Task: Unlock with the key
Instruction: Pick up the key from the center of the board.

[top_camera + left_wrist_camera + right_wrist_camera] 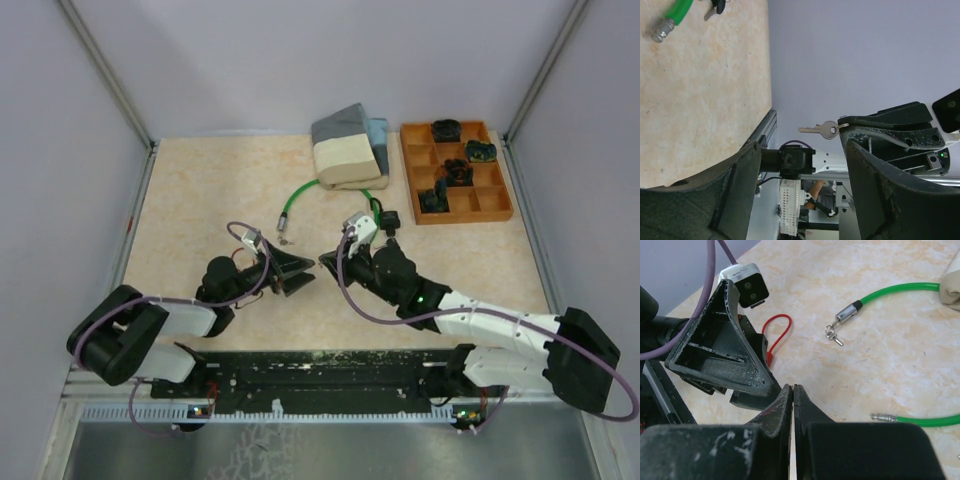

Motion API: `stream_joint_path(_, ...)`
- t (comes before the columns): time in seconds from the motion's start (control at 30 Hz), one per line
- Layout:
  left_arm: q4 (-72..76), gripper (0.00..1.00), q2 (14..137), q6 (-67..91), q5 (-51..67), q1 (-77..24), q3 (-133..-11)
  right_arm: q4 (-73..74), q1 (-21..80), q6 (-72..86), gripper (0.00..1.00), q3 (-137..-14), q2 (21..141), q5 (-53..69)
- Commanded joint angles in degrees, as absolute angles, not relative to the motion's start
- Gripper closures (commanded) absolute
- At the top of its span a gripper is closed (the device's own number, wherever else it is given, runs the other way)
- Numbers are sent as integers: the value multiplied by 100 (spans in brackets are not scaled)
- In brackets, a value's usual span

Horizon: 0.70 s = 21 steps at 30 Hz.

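Left gripper (pixel 305 272) is spread wide and released. I see nothing touching its fingers (pixel 715 210). On my overhead feed it points tip to tip at the right gripper (pixel 793 389), and the two nearly meet.

I read the right gripper as clenched, jaws pressed flat together, grasping a small silver key (pixel 819 129) by its ring. From the left wrist camera the key sticks out sideways from that gripper's tip, up in the air. It shows in the gap between the left fingers and touches neither. From the right wrist camera the key itself is hidden.

Ahead of the right gripper, on the surface (pixel 200 190), lies the green cable lock (pixel 895 289). Its metal barrel end (pixel 846 315) is ahead and to the right, with loose keys (pixel 832 335) just beside it; I cannot tell whether they are attached. Its plug end (pixel 882 416) lies close off the gripper's right side.

Farther past both grippers sits a grey and beige pouch (pixel 350 152). To the right of the pouch is a wooden tray (pixel 490 203) with black parts in several compartments.
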<state>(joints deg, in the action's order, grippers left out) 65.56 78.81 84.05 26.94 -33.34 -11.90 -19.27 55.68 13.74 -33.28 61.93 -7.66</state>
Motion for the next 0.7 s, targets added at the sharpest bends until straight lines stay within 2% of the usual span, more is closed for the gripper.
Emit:
stream_joint_path(0.0,7351,25,8026,8911,2822,-3329,-1163,-2654,5535,1532,100,-3347,6373,-591)
stream_joint_path(0.33,7484,25,8130,9004,2788,-3331,-1267,-2966,5569,1709,100,-3274,6648,-264)
stream_joint_path(0.67,7801,30,8282,9085,2714,-3332,-1240,-2658,5587,1617,100,-3243,6671,-44)
